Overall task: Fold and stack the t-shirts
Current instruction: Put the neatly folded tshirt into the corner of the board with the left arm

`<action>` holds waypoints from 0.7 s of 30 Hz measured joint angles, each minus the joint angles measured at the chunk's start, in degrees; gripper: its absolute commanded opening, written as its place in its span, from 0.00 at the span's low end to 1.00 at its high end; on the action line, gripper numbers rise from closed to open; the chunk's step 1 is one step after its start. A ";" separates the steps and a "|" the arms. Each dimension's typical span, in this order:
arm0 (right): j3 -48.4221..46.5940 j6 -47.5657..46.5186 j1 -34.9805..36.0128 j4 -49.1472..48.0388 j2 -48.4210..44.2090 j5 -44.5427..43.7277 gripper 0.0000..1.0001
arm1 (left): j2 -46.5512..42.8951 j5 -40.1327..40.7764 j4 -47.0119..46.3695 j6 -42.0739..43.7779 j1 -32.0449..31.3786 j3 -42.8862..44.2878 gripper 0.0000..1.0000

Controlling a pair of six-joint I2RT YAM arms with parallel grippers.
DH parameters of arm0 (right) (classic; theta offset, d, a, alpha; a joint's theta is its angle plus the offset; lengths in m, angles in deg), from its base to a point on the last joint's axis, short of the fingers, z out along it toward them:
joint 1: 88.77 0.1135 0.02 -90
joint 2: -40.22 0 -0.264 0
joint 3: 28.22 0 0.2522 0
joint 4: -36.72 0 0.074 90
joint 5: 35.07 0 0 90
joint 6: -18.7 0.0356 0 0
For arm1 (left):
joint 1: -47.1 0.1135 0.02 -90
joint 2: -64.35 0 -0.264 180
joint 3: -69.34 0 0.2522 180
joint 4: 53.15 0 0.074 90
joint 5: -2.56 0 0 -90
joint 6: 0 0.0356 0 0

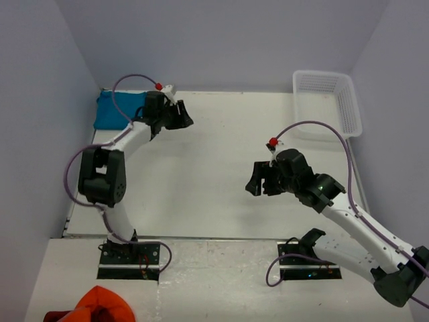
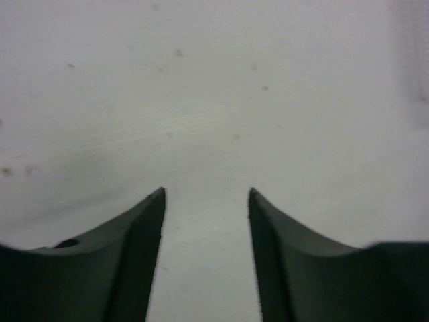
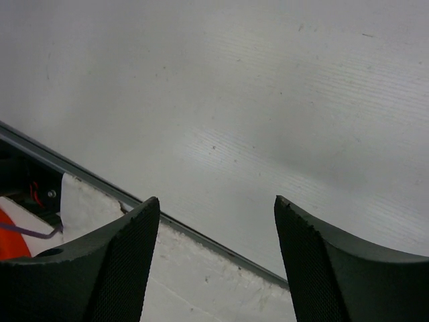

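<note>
A folded teal-blue t-shirt lies at the table's far left corner, partly hidden behind the left arm. My left gripper hangs just to the right of it, pointing away from it. In the left wrist view the gripper stands open over bare white table, with nothing between its fingers. My right gripper hovers over the middle right of the table. It is open in the right wrist view, empty, above the table's near edge.
A white mesh basket stands at the far right corner. An orange-red bunched cloth lies on the near ledge, left of the arm bases. A metal rail runs along the table's near edge. Walls close in on the left, back and right.
</note>
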 measured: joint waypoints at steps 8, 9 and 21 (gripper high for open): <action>-0.35 -2.69 0.33 -1.46 -1.99 -7.48 0.76 | -31.15 9.64 -5.99 -0.28 -22.16 -16.61 1.00; -0.37 -3.21 0.33 -1.84 -1.95 -8.63 0.77 | -34.60 9.97 -6.78 -0.33 -23.54 -18.27 1.00; -2.56 -6.91 0.33 -8.33 7.65 -13.92 0.80 | -53.90 18.01 1.38 -0.26 -24.48 -32.85 1.00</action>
